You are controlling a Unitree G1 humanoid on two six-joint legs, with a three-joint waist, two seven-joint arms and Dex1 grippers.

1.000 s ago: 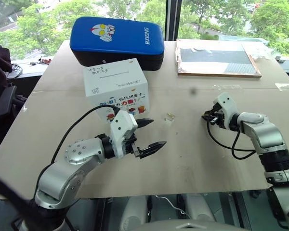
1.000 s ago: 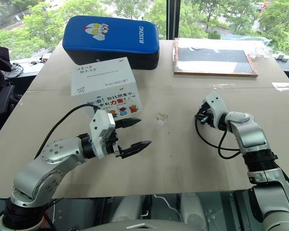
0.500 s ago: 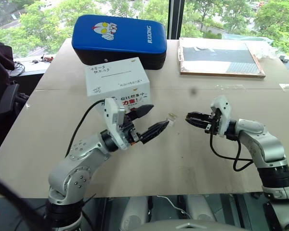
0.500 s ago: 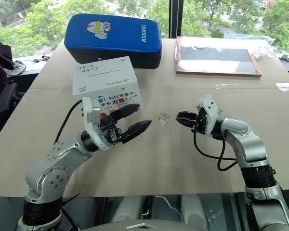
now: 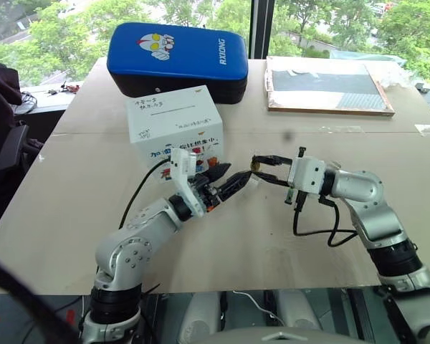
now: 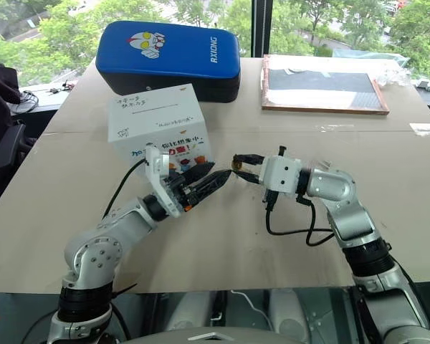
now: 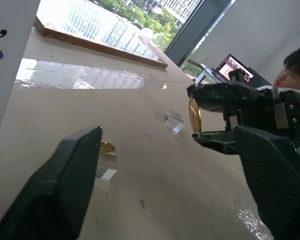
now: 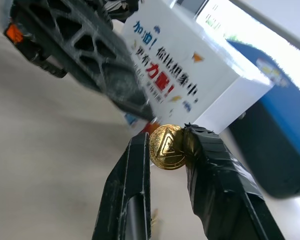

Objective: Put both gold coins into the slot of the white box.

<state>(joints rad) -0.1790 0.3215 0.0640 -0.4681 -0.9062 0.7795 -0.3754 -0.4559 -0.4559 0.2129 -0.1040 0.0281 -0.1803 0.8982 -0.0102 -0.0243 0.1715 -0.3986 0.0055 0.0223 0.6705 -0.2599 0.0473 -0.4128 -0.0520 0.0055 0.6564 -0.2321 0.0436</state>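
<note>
My right gripper (image 8: 165, 142) is shut on a gold coin (image 8: 166, 147), held on edge above the table; the same coin (image 7: 194, 115) shows in the left wrist view. My left gripper (image 5: 233, 180) stands open, tips just short of the right gripper (image 5: 256, 165), nothing between its fingers. A second gold coin (image 7: 107, 147) rests on a small clear holder on the table beside one left finger (image 7: 75, 170). The white box (image 5: 175, 125) stands behind the left gripper, its slot (image 5: 178, 108) on the top face.
A blue padded case (image 5: 175, 61) lies behind the box. A wood-framed board (image 5: 326, 87) lies at the back right. Another clear holder (image 7: 173, 121) sits on the table. A person (image 7: 292, 70) and a screen (image 7: 230, 65) are beyond the table.
My right gripper has swung left and risen with the coin, now meeting the left gripper. The left gripper has rolled, edged forward and narrowed its fingers.
</note>
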